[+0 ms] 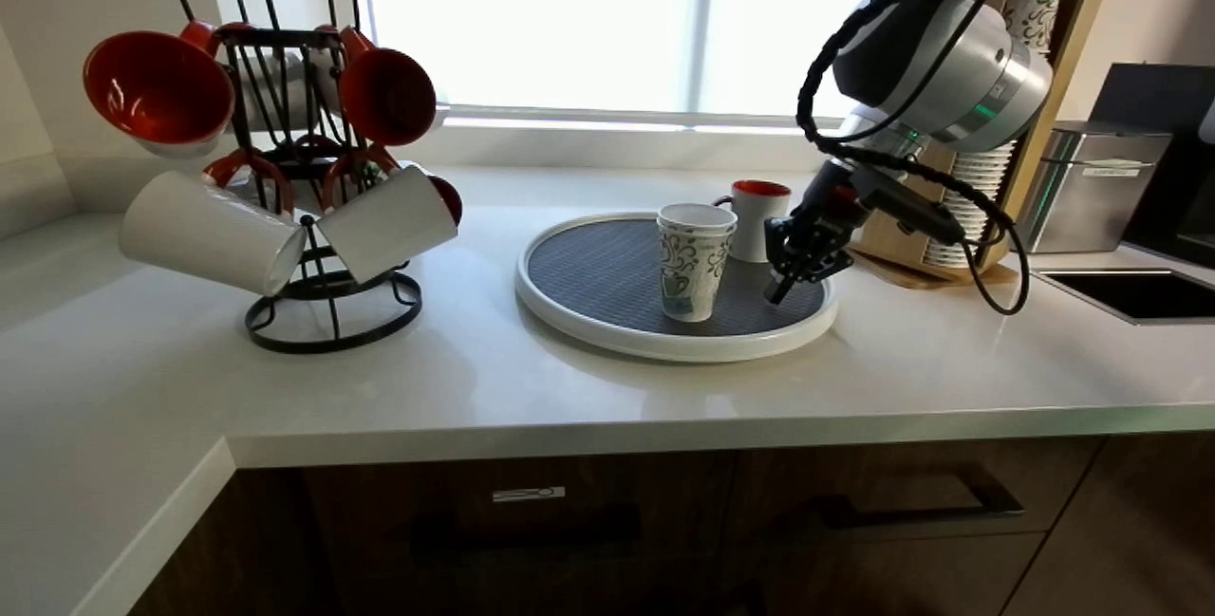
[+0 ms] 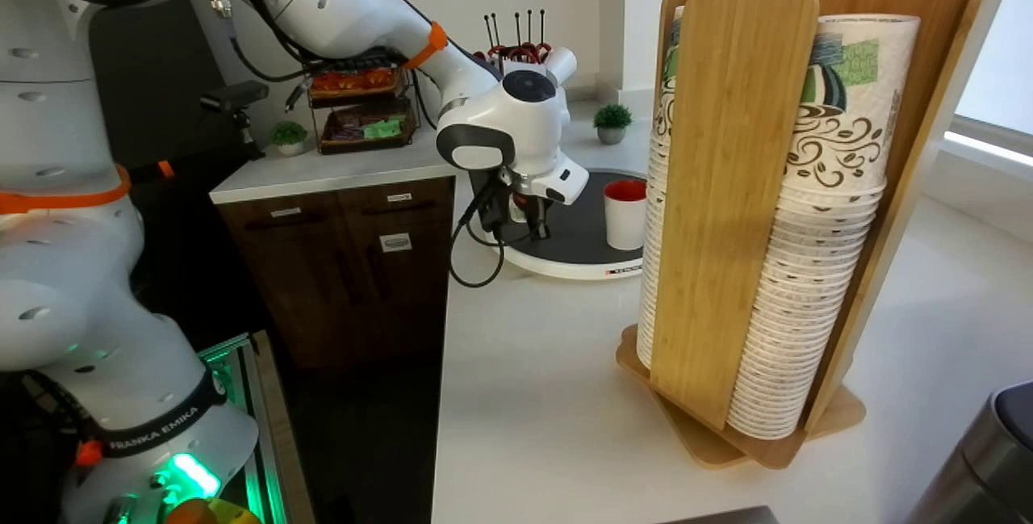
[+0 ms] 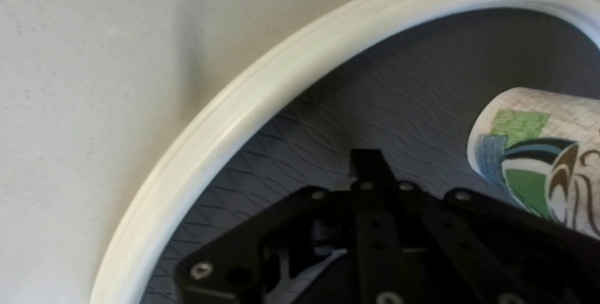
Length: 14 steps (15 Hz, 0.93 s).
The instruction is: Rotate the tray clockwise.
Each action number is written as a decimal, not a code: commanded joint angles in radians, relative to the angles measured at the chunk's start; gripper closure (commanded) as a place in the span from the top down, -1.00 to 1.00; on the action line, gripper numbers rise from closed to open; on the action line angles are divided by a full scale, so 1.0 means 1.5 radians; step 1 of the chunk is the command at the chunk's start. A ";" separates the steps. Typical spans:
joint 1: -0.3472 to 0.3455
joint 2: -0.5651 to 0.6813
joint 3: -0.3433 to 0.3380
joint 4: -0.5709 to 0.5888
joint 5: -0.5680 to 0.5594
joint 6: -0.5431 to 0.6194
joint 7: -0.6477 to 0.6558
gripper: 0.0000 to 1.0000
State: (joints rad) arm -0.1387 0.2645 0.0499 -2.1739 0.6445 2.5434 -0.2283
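Observation:
The tray is a large round turntable with a dark grey surface and a white raised rim; it lies on the counter in an exterior view (image 1: 702, 347), in an exterior view (image 2: 565, 269) and in the wrist view (image 3: 243, 116). My gripper (image 1: 776, 296) points down over the tray's grey surface, inside the rim. Its black fingertips are together with nothing between them, as the wrist view shows (image 3: 368, 156). I cannot tell whether the tips touch the surface. In the wrist view the tips are between the rim and a paper cup (image 3: 539, 154).
On the tray stand patterned paper cups (image 1: 696, 279), nested, and a white mug with a red inside (image 1: 759, 232). A black wire mug rack (image 1: 408, 303) with hanging mugs stands beside the tray. A wooden cup holder (image 2: 730, 209) with stacked cups stands close by on the counter.

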 commanded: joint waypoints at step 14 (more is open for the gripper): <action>0.011 0.016 0.035 0.002 0.006 -0.010 -0.063 -1.00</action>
State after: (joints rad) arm -0.1354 0.2782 0.0835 -2.1714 0.6322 2.5438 -0.2916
